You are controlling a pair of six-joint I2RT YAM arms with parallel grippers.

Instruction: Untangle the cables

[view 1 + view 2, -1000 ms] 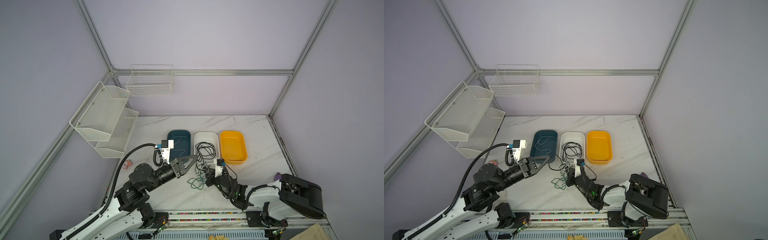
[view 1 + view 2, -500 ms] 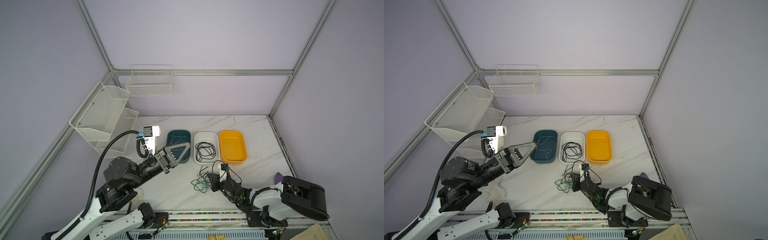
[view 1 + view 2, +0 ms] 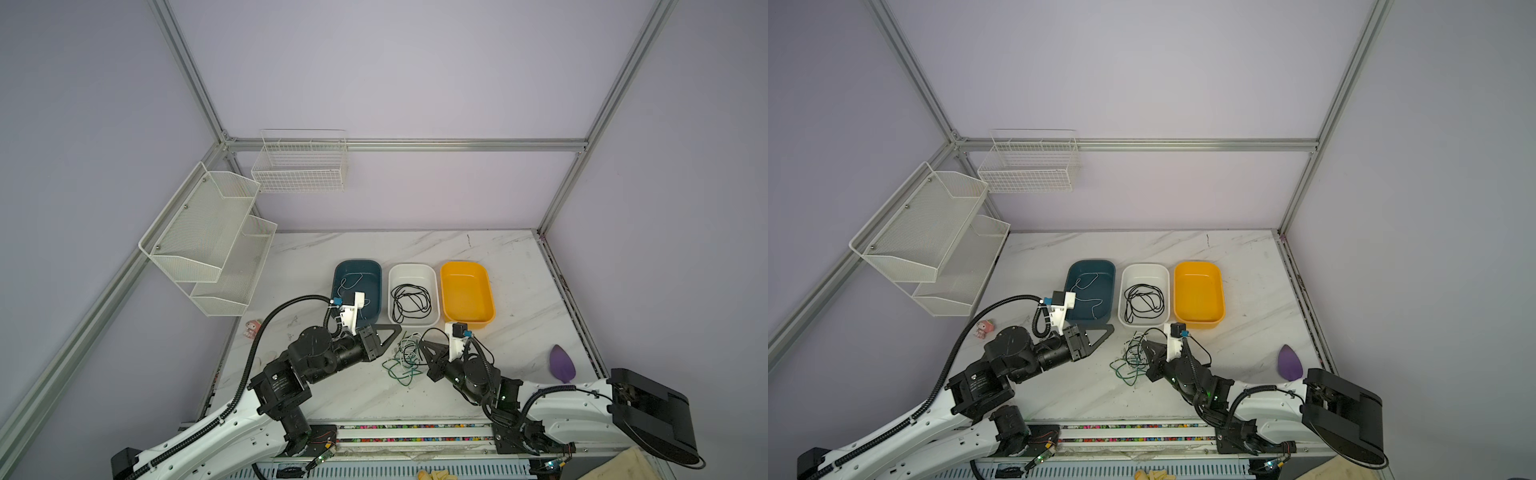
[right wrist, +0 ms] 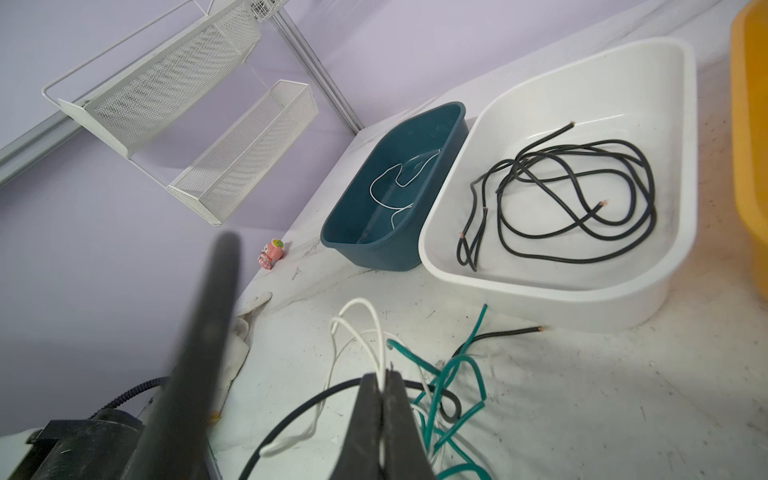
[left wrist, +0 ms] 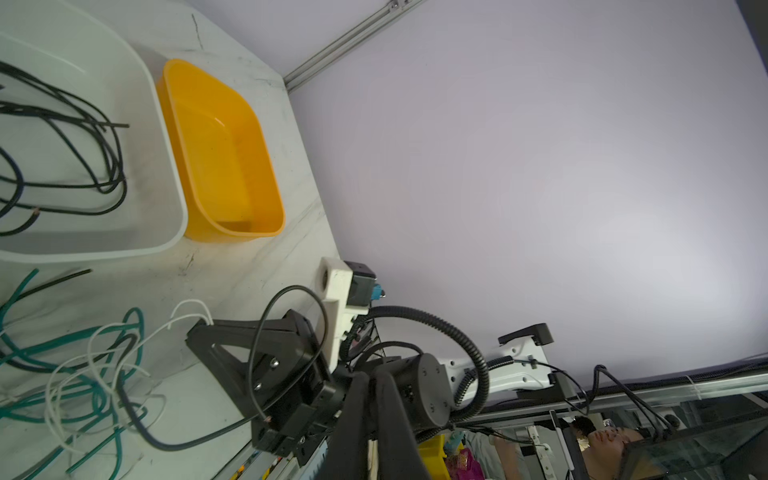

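Your tangle (image 3: 405,359) lies on the marble tabletop (image 3: 374,395) just in front of the white bin (image 3: 413,266), between your two grippers. It is thin white, green and black wire, looped through itself.

Your right gripper (image 4: 382,374) is pinched tight on a strand of the white cable (image 4: 357,305), which arches out of the knot toward the white bin. Your left gripper (image 3: 395,330) is moving high above the tabletop, off the white bin's near left corner. Its jaws are drawn in narrow, and nothing shows between them.

The white bin already holds the coiled black cables (image 4: 650,208). The dark blue bin (image 4: 374,253) to its left holds a loose white cable (image 4: 372,189), and the yellow bin (image 3: 465,291) to its right is bare.

Expect these wires to be light and springy. They keep their curves, so a pull on one strand will probably drag the whole clump rather than free it. The insulation looks smooth and each wire is very thin, so pinch square across the pads or it may slide out.

Your best holds are likely the free ends:
- **Green cable:** the green cable (image 4: 476,324) has a tip pointing at the white bin.
- **Black cable:** the black cable (image 4: 511,331) has a stripped end lying close to the white bin's near wall.

Pin the clump with one gripper and draw an end out slowly with the other.
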